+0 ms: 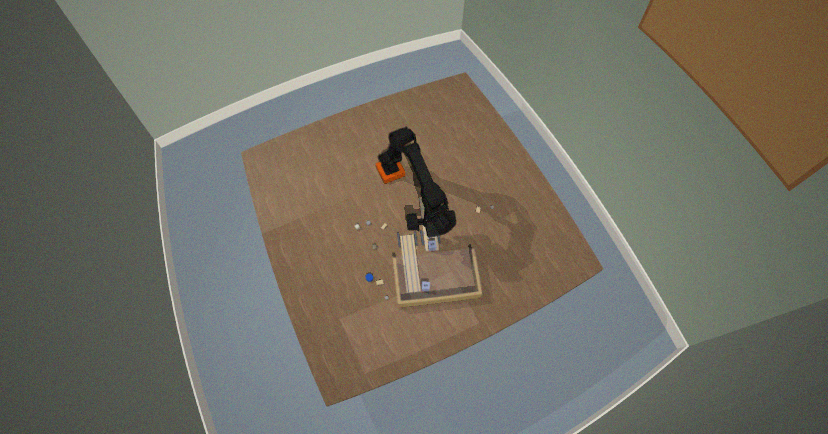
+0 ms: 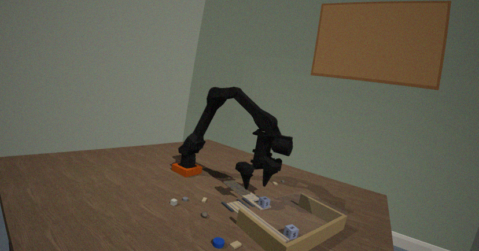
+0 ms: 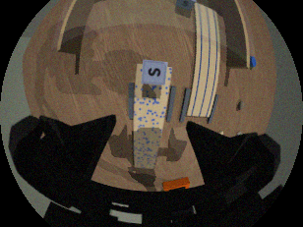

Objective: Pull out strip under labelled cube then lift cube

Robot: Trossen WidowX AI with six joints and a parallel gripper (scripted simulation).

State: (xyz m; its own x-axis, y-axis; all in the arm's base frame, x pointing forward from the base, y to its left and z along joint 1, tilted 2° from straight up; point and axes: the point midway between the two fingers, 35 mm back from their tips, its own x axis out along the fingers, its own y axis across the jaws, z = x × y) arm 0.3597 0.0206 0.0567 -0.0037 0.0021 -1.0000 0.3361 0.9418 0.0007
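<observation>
A pale cube marked S (image 1: 432, 244) (image 2: 264, 199) (image 3: 154, 72) sits on the far end of a speckled strip (image 2: 251, 197) (image 3: 150, 114). That strip lies drawn out toward the arm, in front of the open side of a wooden tray (image 1: 440, 299) (image 2: 321, 231) (image 3: 68, 33). My gripper (image 2: 256, 181) (image 3: 151, 121) is open and empty. It hangs a little above the strip's near end, short of the cube. A second marked cube (image 1: 425, 284) (image 2: 290, 231) (image 3: 186, 0) rests inside the tray beside a pale strip with lines along it.
Short dark bars (image 2: 227, 206) (image 3: 171, 101) flank the strips at the tray mouth. Small blocks (image 2: 173, 201) (image 2: 235, 244) and a blue disc (image 1: 369, 277) (image 2: 218, 242) lie scattered left of the tray. The arm's orange base (image 1: 388, 171) (image 2: 186, 169) stands behind.
</observation>
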